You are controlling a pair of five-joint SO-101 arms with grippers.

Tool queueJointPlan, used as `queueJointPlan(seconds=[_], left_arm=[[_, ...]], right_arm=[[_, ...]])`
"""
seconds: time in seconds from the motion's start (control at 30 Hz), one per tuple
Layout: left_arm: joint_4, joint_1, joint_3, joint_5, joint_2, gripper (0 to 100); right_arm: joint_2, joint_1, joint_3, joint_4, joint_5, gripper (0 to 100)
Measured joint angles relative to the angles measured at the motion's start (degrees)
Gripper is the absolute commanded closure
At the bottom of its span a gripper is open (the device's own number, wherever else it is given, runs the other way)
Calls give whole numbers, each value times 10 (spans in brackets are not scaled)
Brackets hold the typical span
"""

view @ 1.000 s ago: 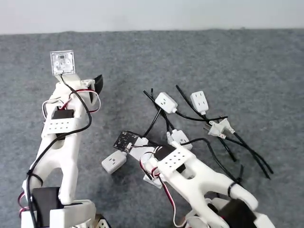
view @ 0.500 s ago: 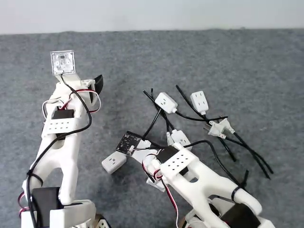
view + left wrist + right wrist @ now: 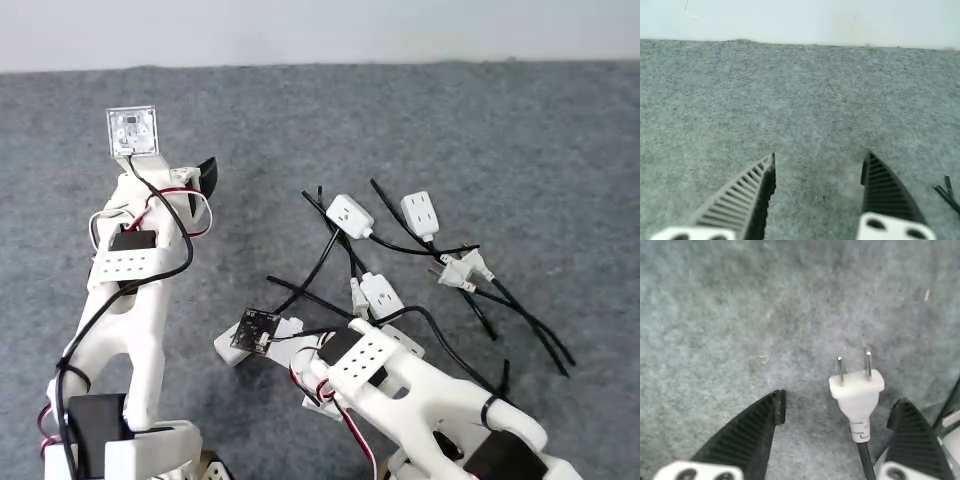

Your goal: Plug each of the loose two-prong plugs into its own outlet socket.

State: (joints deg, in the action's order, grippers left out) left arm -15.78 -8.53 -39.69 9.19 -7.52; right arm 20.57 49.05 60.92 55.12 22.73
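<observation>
A white two-prong plug [image 3: 856,390] lies flat on the grey carpet, prongs pointing away from the wrist, its black cord running back under it. My right gripper [image 3: 839,405] is open and low over the carpet, one finger on each side of that plug, touching nothing. In the high view the right arm's wrist [image 3: 258,330] partly covers a white outlet socket [image 3: 228,350]. Three more sockets [image 3: 350,215] [image 3: 420,213] [image 3: 380,293] and three more loose plugs [image 3: 460,270] lie among black cords. My left gripper [image 3: 820,161] [image 3: 205,178] is open over bare carpet at the far left.
Tangled black cords [image 3: 520,320] spread from the sockets toward the right and front of the carpet. A pale wall [image 3: 800,20] borders the carpet at the far side. Open carpet lies at the far right and between the two arms.
The right arm's wrist has swung nearer and leftward, over the near-left socket, and the black cords beside it have shifted. The left arm has kept still.
</observation>
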Motion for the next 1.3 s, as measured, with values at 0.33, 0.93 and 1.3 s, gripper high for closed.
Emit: queueJointPlan(seconds=[0.33, 0.93, 1.3], left_arm=[[0, 0, 0, -7, 0, 731], [0, 0, 0, -7, 0, 731], [0, 1, 0, -7, 0, 731]], right_arm=[[8, 2, 19, -30, 0, 854], [12, -39, 18, -68, 0, 989], [16, -40, 18, -72, 0, 989]])
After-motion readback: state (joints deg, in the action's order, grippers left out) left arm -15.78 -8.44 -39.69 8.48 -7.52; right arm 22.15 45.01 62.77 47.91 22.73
